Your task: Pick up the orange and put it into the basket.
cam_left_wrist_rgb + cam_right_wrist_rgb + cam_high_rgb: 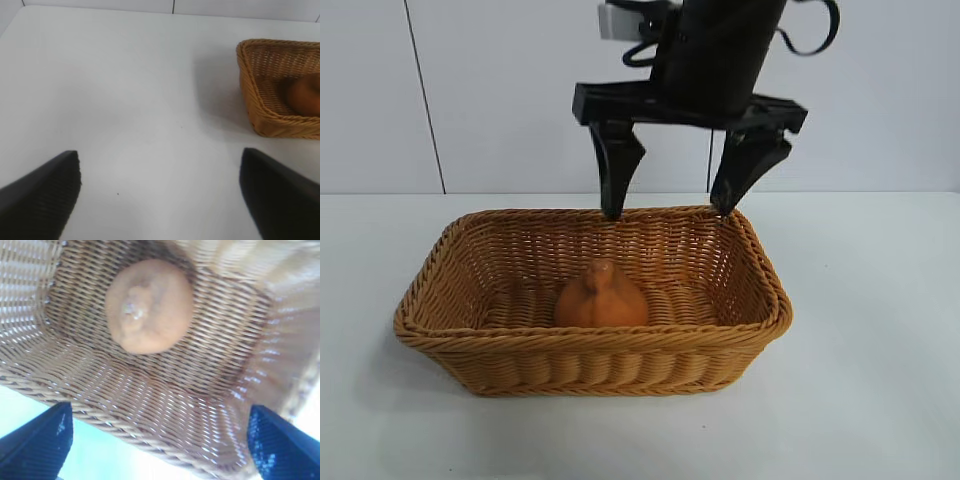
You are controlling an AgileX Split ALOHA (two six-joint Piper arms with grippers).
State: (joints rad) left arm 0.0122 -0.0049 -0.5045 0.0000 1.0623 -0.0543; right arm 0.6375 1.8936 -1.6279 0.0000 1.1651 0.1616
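The orange (601, 297), a dull orange-brown lump with a small knob on top, rests on the floor of the tan wicker basket (590, 340), touching neither gripper. My right gripper (667, 212) hangs open above the basket's far rim with nothing between its fingers. From the right wrist view the orange (149, 305) lies below on the basket's weave (150, 405), well clear of the right gripper (159, 409). My left gripper (160, 155) is open over bare table, off to the side of the basket (260, 100), where the orange (306, 95) shows inside.
The white table (880, 380) spreads around the basket on all sides. A pale panelled wall (500, 90) stands behind it.
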